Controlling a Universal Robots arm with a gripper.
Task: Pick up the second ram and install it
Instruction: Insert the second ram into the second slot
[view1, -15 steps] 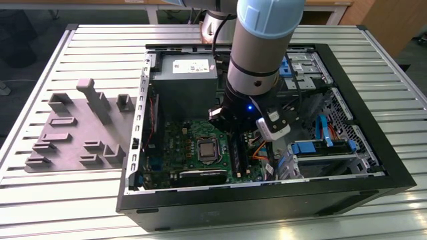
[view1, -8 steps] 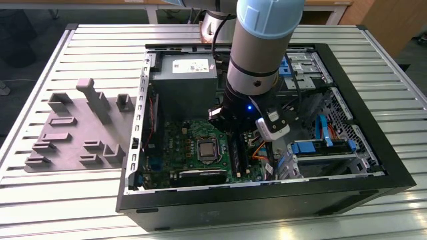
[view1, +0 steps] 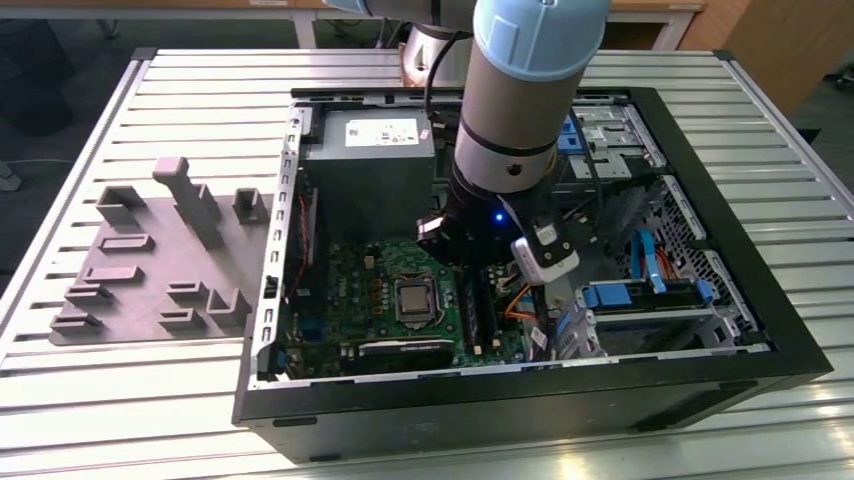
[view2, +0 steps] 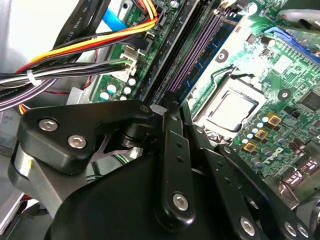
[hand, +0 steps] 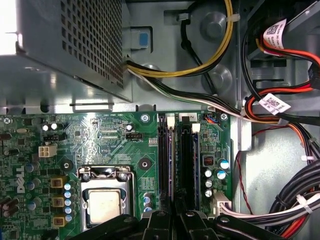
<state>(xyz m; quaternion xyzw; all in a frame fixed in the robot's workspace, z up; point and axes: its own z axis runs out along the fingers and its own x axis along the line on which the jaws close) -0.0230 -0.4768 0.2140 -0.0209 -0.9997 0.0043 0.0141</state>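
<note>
The arm has the pincer (view1: 461, 262) lowered inside the open computer case (view1: 534, 400), directly above the memory slots (hand: 176, 150) just beside the processor socket (hand: 104, 192). In the first wrist view the fingers (hand: 175, 220) look drawn close together over the slots, and a thin dark edge sits between them and runs on along one slot; I take that to be the second ram (hand: 171, 155), but cannot tell for certain whether it is gripped or already seated. Its long axis follows the slots, running away from the pincer toward the power supply (hand: 70, 45). I count one arm, one socket and two dark slot pairs.
</note>
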